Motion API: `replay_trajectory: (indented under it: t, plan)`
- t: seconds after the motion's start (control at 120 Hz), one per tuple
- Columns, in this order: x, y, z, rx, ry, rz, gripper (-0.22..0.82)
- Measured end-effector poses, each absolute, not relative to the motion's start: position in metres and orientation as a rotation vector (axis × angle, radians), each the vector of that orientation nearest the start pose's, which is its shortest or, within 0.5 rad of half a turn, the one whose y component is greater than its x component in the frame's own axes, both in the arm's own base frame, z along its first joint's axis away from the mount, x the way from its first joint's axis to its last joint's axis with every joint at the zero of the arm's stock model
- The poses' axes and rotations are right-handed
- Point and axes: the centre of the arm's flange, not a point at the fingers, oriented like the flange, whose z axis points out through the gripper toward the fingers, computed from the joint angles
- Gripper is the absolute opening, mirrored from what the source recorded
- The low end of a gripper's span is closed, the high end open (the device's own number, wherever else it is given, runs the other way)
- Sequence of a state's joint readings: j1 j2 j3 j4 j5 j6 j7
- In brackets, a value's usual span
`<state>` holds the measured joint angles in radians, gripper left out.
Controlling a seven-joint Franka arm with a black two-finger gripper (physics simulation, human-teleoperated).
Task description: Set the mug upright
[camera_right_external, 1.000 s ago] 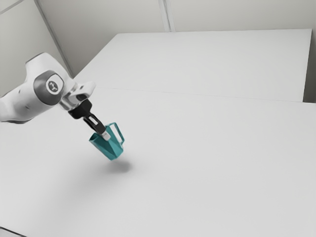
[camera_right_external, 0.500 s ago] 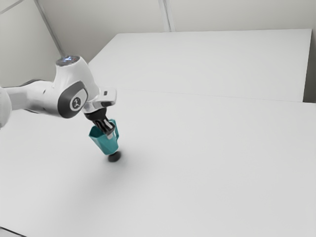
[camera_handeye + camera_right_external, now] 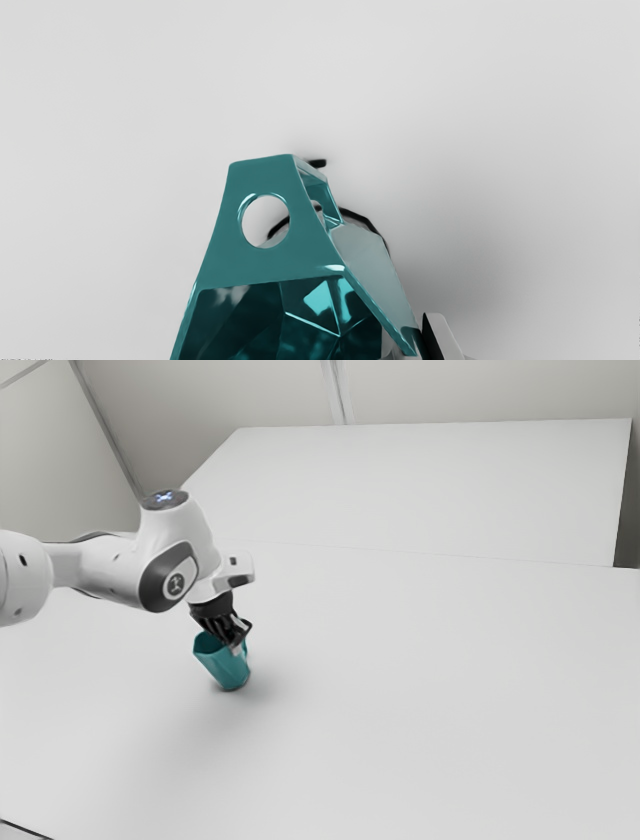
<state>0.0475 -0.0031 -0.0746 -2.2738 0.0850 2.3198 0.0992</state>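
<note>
In the exterior view my gripper (image 3: 238, 644) is shut on the teal mug (image 3: 224, 666), at its wall close to the handle. The mug leans, its open mouth up and toward the exterior view's left, its base low by the table; whether the base touches cannot be told. In the wrist view the gripper (image 3: 412, 345) has one fingertip (image 3: 442, 332) against the outside of the mug (image 3: 270, 270), and the other is mostly hidden at the rim. The handle (image 3: 260, 177), with a round hole in its face, points away from the hand.
A wide white table (image 3: 430, 690) lies around the mug, with a thin seam across it. Pale walls stand behind its far edge. Dark shadow marks lie around the mug's base in the wrist view.
My hand has turned to a steeper pose and moved toward the exterior view's right, then lower. Held in it, the mug has come down and tilts less than a second ago.
</note>
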Motion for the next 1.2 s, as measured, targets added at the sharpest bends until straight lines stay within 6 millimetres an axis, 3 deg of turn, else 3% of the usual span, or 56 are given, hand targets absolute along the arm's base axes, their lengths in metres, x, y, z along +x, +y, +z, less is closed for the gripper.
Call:
replay_trajectory:
  t: [0.242, 0.367, 0.417, 0.583, 0.842, 0.975, 1.2]
  plan:
    - [0.523, -0.021, 0.366, -3.08, 0.219, -0.087, 0.29]
    - [0.522, -0.023, 0.383, -3.081, 0.199, -0.129, 0.43]
    - [0.527, -0.023, 0.399, -3.081, 0.185, -0.157, 0.47]
    - [0.555, -0.019, 0.472, -3.102, 0.122, -0.223, 0.54]
    - [0.593, -0.009, 0.566, -3.115, 0.096, -0.241, 0.59]
    - [0.593, 0.006, 0.588, -3.114, 0.075, -0.207, 0.59]
    - [0.587, 0.009, 0.594, -3.123, 0.089, -0.125, 0.6]
